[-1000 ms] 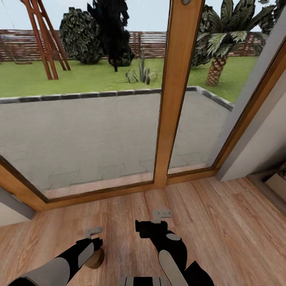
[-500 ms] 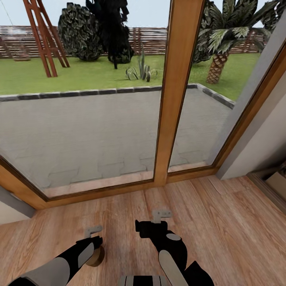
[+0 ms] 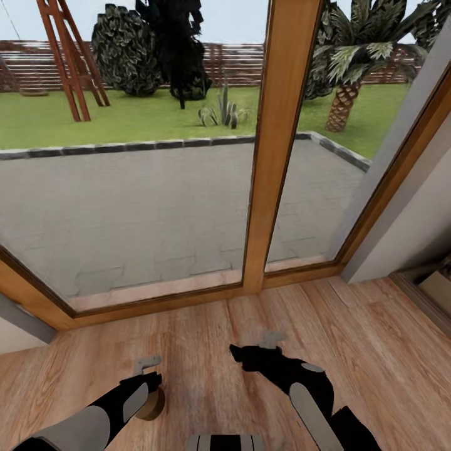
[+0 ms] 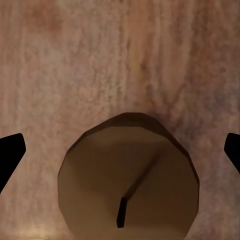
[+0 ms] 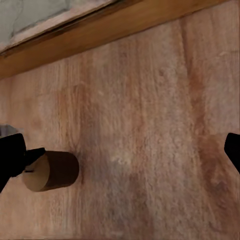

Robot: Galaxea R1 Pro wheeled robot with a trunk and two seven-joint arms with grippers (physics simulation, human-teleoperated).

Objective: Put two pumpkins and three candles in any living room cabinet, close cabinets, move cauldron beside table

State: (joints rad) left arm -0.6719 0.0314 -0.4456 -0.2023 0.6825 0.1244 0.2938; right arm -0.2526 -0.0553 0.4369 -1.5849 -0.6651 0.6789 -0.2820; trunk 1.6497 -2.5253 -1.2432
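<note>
A short beige candle (image 3: 152,406) stands on the wooden floor, its top and dark wick facing up in the left wrist view (image 4: 127,185). My left gripper (image 3: 148,368) hangs open right above it, a dark fingertip (image 4: 10,155) far out on either side and neither touching the wax. The right wrist view catches the same candle (image 5: 52,171) from the side, with the left gripper's dark finger next to it. My right gripper (image 3: 266,344) is open over bare floor to the right of the candle, holding nothing.
A big glass door with a wooden frame (image 3: 275,156) closes off the floor just ahead, with patio and garden beyond. A grey wall corner (image 3: 401,238) and a low beige object (image 3: 435,289) stand at the right. Wooden floor (image 3: 351,326) lies open between.
My right arm has swung to the right. The left arm and the candle have stayed in place.
</note>
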